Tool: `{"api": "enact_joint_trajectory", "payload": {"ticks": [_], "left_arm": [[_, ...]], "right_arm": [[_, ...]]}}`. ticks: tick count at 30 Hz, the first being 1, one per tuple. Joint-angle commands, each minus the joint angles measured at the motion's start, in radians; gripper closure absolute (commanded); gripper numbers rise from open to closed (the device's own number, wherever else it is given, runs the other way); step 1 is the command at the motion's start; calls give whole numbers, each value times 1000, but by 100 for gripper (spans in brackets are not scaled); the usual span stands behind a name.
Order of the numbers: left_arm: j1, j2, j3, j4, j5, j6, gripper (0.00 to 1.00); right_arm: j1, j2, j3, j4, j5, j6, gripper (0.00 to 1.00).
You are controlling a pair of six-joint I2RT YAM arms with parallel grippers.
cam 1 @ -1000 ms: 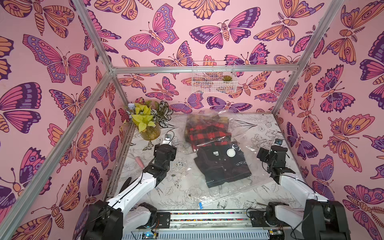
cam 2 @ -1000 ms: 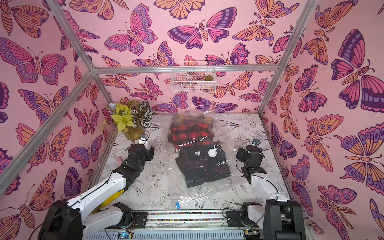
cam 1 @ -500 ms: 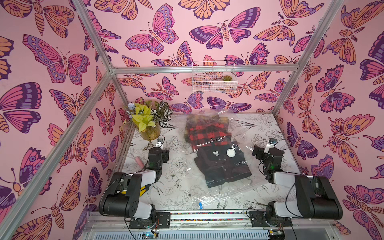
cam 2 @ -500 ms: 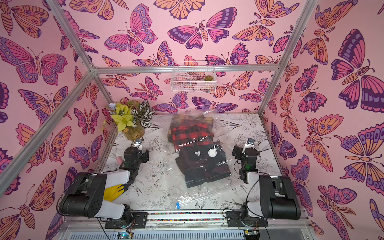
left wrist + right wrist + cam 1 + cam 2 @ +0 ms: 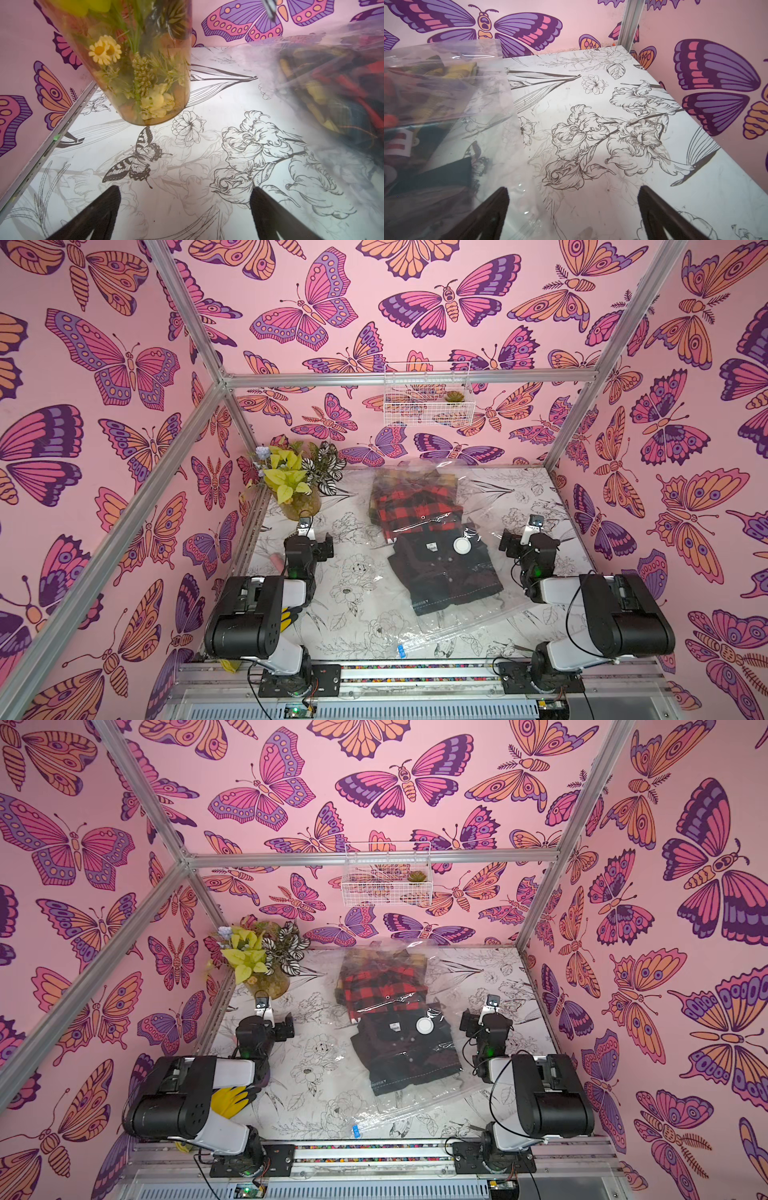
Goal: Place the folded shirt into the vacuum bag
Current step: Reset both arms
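Left gripper [image 5: 185, 188] and right gripper [image 5: 574, 188] stood wide open and empty, flanking the vacuum bag [image 5: 469, 622] containing the folded shirt [image 5: 444, 572].

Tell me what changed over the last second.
Both arms' elbows swung forward while the grippers stayed out over the table. The left pincer and right pincer are open and empty; nothing was visibly taken hold of or let go. The vacuum bag, the dark shirt and plaid shirt in it, and the vase stayed put.
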Motion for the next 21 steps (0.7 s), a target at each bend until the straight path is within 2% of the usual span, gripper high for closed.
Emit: {"api": "enact_joint_trajectory", "payload": {"ticks": [1,4,8,10,21], "left_arm": [[8,-11,-5,2,-17,-49,1],[8,5,-37,129,-68,-58,1],[1,-13,-17,32,-75,-55,1],[-4,4,-24,71,-75,-44,1],[-21,1,-14,48,-37,-13,1]], "right_arm": [[5,-15,20,-16,31,13,1],[5,-16,18,-11,30,13,1],[6,-16,18,-12,29,12,1],[6,-15,18,-12,30,13,1],[5,-16,18,-12,30,13,1]]}}
